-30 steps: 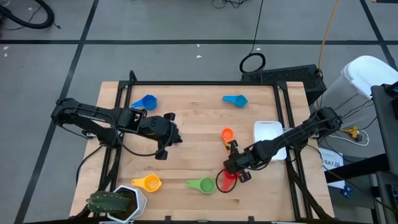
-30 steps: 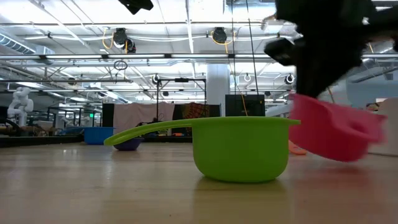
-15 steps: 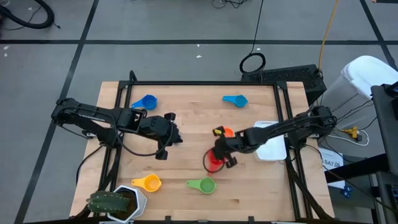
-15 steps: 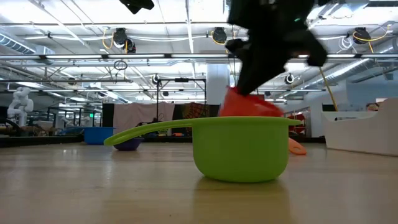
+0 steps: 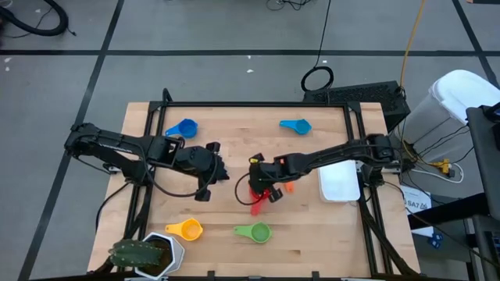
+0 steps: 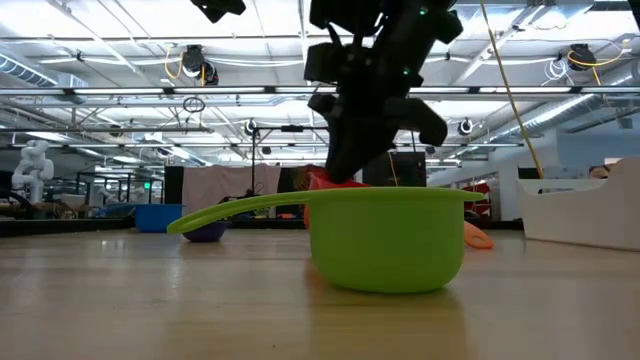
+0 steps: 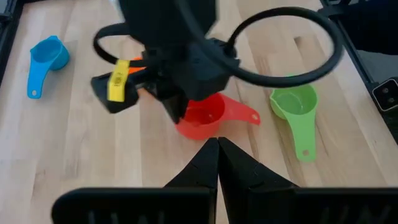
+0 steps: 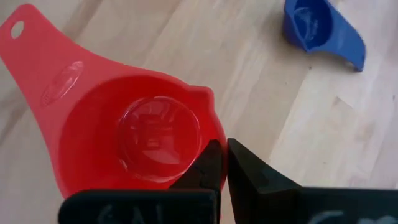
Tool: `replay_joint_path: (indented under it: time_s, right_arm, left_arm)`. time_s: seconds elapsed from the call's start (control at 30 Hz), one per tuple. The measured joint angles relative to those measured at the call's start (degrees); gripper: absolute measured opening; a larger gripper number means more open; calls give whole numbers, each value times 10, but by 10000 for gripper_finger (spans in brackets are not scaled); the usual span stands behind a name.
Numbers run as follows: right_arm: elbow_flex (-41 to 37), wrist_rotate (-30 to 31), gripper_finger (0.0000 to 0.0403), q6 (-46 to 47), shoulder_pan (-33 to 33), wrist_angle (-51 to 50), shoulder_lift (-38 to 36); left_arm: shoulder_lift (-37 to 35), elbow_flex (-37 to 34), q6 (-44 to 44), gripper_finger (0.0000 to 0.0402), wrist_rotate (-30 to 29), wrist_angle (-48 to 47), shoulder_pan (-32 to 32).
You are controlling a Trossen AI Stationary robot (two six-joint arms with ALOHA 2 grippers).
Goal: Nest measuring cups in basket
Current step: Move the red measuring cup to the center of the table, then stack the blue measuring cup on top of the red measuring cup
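Observation:
My right gripper is over the table's middle, shut on the red measuring cup. Beside it the orange cup is half hidden by the arm. The white basket lies to the right, near the right edge. A blue cup and a lighter blue cup lie near the far edge; the yellow cup and green cup lie near the front. A dark blue cup shows in the right wrist view. My left gripper waits shut, left of centre. My right gripper holds the red cup by its bowl's rim, opposite the handle. One finger is inside the bowl and one outside, coming from above. The cup is lifted clear of the table, mouth up, its handle pointing toward the near edge.
A white hexagonal pot with a green plant stands at the near left corner. The orange cup lies between the red cup and the basket. In the low view the green cup fills the foreground in front of my right gripper.
My right gripper has carried the red cup from near the table's front, beside the green cup, toward the left and the far edge, past the orange cup to the table's middle, farther from the basket. The cup has stayed in the hold. The left arm has kept still.

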Motion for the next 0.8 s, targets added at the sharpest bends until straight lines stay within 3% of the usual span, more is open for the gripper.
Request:
replay_joint_path:
  time_s: [0.4, 0.8]
  right_arm:
    - [0, 2, 8, -22, -54, 13, 0]
    - [0, 13, 151, 3, -41, 16, 0]
  left_arm:
    - [0, 0, 0, 10, 0, 0, -3]
    - [0, 0, -14, 10, 0, -4, -4]
